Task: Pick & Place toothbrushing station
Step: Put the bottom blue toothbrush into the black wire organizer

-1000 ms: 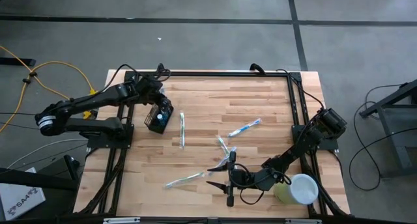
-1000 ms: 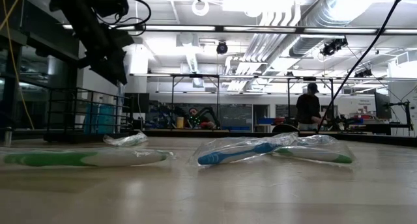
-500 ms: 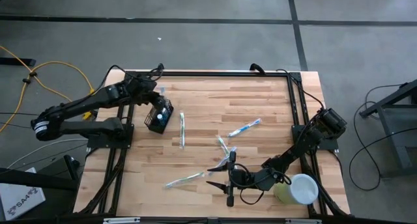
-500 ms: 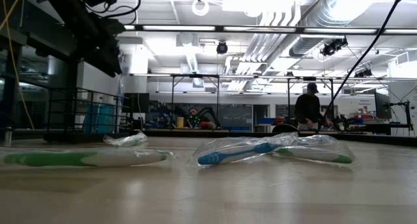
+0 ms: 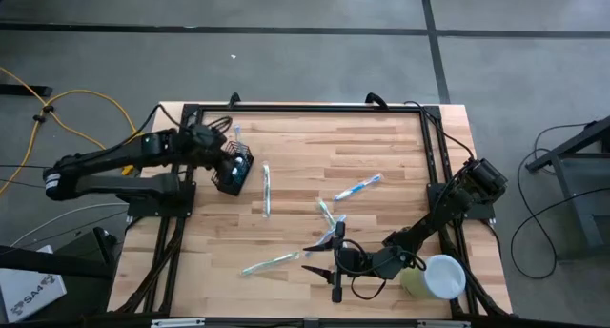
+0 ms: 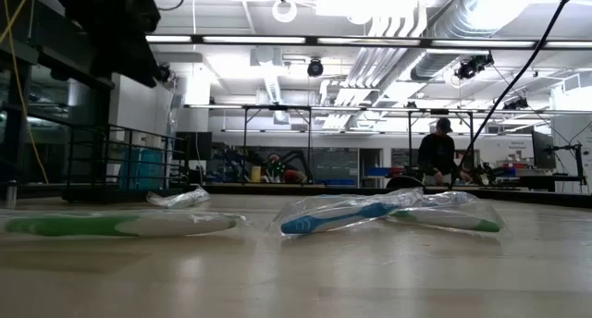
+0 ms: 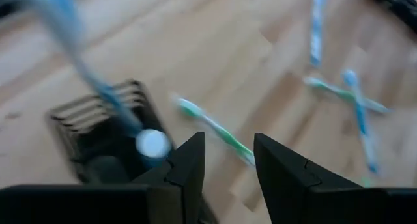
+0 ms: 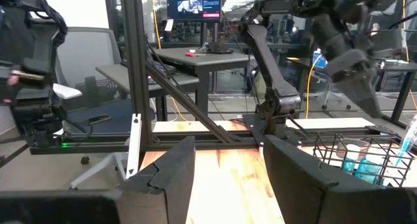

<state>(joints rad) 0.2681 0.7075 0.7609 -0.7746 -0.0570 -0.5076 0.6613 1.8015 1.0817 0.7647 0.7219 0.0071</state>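
Because the toothbrushing station [image 5: 233, 172] stands close to the tabletop's [image 5: 381, 147] left edge, just inside the black frame rail there, a careless nudge from the left tool [image 5: 212, 147] could tip the light mesh cup or push it against the rail. A wrapped blue toothbrush [image 7: 85, 68] stands slanted in it, its handle leaning out past the rim, and that handle looks the likeliest thing to be caught as the arm moves off. In the left wrist view the tool's fingers [image 7: 186, 164] stand apart with nothing between them, above the station [image 7: 107, 142].

Just beside the station, toward the middle, lies a green toothbrush [image 5: 267, 190]; a sweep that way would drag it. Further wrapped brushes [image 5: 357, 187] are scattered mid-tabletop and near the front [image 5: 269, 263].

The right tool [image 5: 319, 256] hangs high at the front, fingers spread and empty, beside a pale green cup [image 5: 434, 276] at the front right corner. The far half of the boards offers the widest free room; the left side is cramped by the rail.
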